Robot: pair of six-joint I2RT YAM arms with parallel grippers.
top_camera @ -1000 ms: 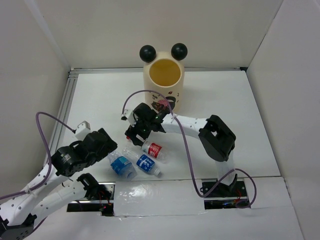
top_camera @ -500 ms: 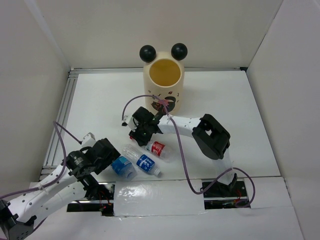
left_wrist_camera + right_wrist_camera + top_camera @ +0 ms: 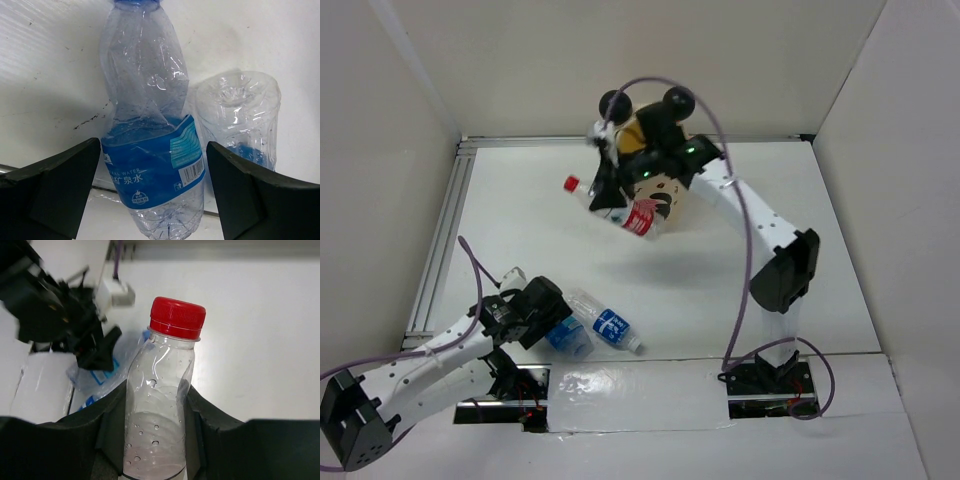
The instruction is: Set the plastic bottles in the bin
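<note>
My right gripper is shut on a clear plastic bottle with a red label and a red cap, and holds it in the air, tilted, in front of the bin's left side. The cream bin with two black ball ears stands at the back, largely hidden by that arm. Two blue-labelled bottles lie near the front. One is crushed and sits between the fingers of my open left gripper, which do not touch it. The other bottle lies just to its right.
White walls enclose the table on three sides. A metal rail runs along the left edge. Purple cables loop over both arms. The right arm's elbow hangs over the right half of the table.
The right gripper closed on the red-labelled bottle and lifted it from the table up and back to the bin. The left gripper moved right, up to the blue-labelled bottles.
</note>
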